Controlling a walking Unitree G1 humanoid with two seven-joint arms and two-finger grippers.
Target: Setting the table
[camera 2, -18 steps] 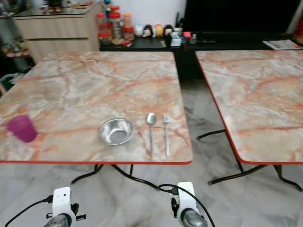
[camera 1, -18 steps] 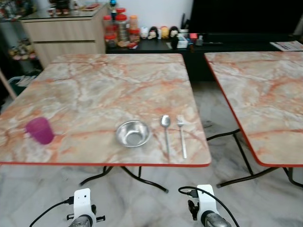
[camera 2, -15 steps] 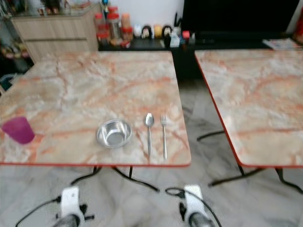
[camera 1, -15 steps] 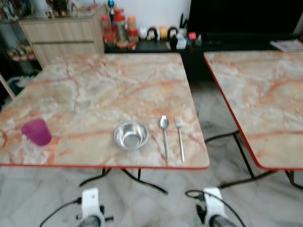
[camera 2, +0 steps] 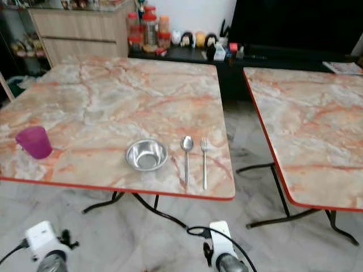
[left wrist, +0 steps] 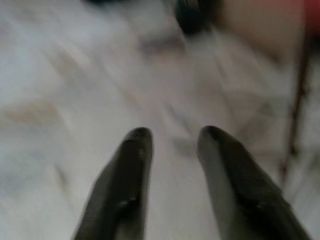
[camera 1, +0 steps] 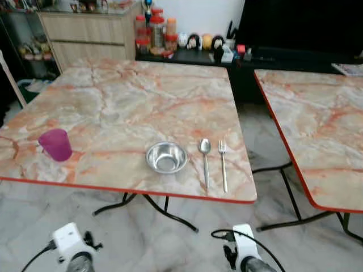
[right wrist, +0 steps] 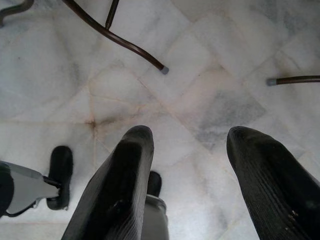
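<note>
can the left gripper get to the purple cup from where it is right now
Probably not yet. The left gripper hangs low over the floor, open, below the table edge. The cup stands alone near that edge, so nothing blocks it once the arm rises.

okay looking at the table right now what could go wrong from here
The spoon and fork lie close together with their handles near the table's red front edge; a clumsy grab could knock one to the floor. The purple cup also stands near that edge and could tip if bumped.
</note>
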